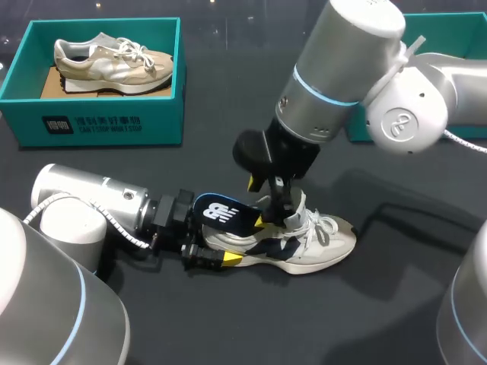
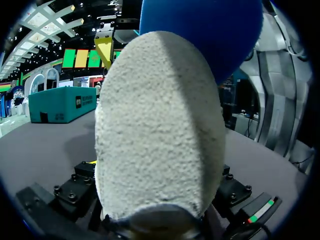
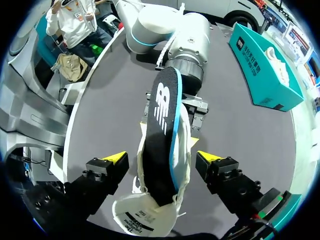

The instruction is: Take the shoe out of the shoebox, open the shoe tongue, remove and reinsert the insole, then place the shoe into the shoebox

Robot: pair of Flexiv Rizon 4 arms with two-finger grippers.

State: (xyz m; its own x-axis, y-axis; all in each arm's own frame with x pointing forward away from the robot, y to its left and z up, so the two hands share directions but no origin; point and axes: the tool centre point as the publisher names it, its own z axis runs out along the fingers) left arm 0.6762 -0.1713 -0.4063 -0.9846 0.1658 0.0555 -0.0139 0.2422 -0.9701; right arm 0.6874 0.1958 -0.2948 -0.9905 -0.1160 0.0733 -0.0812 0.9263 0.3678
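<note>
Shoe (image 2: 160, 125) heel clamped in left hand (image 1: 214, 247); insole (image 3: 160, 125) juts heelward between right hand's (image 3: 161, 159) wide-open, empty fingers.

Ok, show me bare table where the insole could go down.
Free: the table between the teal shoebox and the right arm, and the strip in front of the white shoe toward the near edge. Crowded: around the shoe itself, where the left hand and right hand both sit.
</note>
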